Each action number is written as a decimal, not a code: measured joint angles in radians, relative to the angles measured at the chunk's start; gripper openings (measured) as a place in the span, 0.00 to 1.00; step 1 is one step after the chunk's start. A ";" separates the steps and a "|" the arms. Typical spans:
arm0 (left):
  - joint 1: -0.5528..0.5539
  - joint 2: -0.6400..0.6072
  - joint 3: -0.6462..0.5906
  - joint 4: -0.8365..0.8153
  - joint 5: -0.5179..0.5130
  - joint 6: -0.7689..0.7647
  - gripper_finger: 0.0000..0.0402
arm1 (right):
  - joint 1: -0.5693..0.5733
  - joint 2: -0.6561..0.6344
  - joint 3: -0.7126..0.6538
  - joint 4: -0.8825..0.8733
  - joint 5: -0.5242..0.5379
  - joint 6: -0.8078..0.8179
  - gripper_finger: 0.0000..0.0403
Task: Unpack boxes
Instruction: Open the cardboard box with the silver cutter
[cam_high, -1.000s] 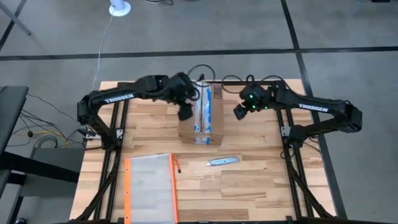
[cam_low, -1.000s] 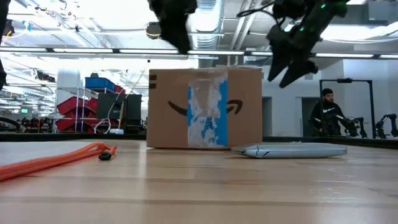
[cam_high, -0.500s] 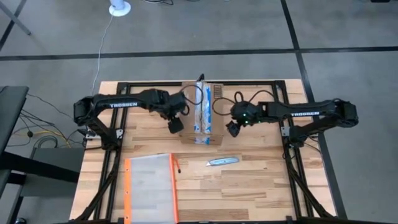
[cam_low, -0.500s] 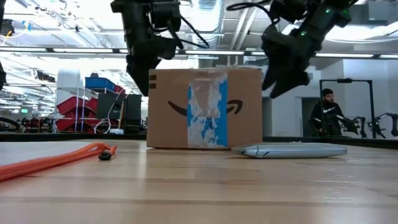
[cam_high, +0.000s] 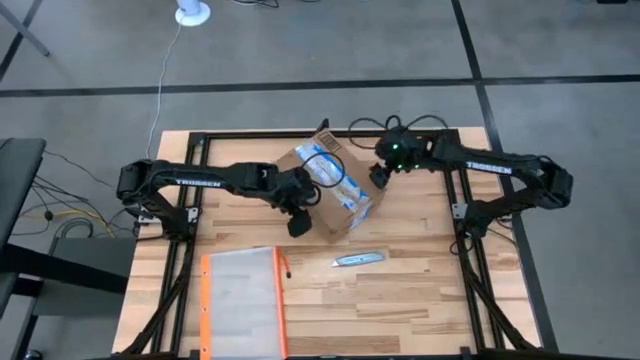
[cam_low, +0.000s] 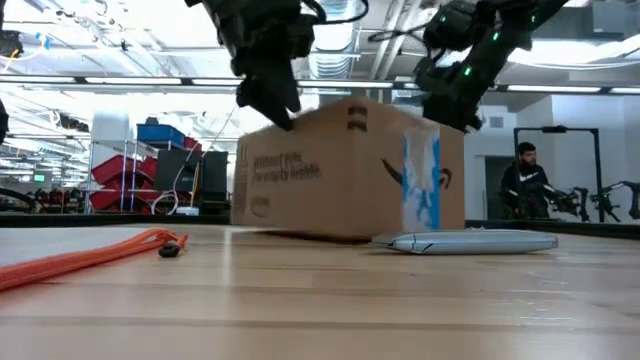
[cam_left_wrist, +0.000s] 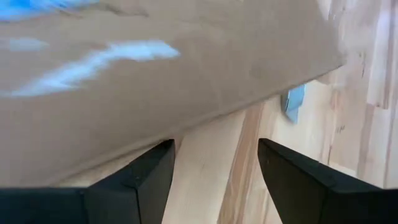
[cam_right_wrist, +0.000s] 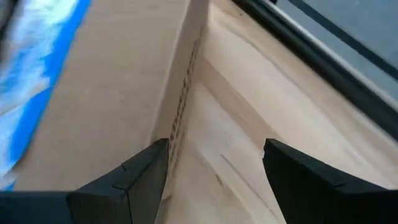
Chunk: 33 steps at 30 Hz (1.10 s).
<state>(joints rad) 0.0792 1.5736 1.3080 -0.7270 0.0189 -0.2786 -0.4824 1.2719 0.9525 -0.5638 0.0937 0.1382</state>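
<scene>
High view: a taped box (cam_high: 330, 186) sits skewed near the table's (cam_high: 420, 300) far middle, flanked by two claws.
Left claw (cam_high: 297, 222) and right claw (cam_high: 380, 176) both stand spread, grasping nothing. Tape looks unbroken, the cutter (cam_high: 357, 260) lies unused, so unpacking seems barely begun.

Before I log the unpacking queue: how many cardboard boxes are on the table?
1. The cardboard box sits skewed near the table's far middle, between the left gripper and the right gripper. No other box shows in any view.
</scene>
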 joint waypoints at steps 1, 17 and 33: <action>0.000 -0.012 0.016 -0.004 -0.004 0.000 0.54 | -0.008 -0.019 0.021 -0.044 0.000 -0.016 0.61; 0.372 -0.137 0.086 -0.121 -0.257 0.313 0.54 | 0.419 -0.187 -0.013 -0.381 -0.067 0.635 0.61; 0.331 -0.014 -0.039 -0.046 0.027 0.217 0.54 | 0.451 -0.025 -0.126 -0.067 0.234 0.625 0.61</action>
<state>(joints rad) 0.4105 1.5598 1.2693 -0.7727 0.0462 -0.0619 -0.0312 1.2465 0.8268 -0.6309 0.3279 0.7632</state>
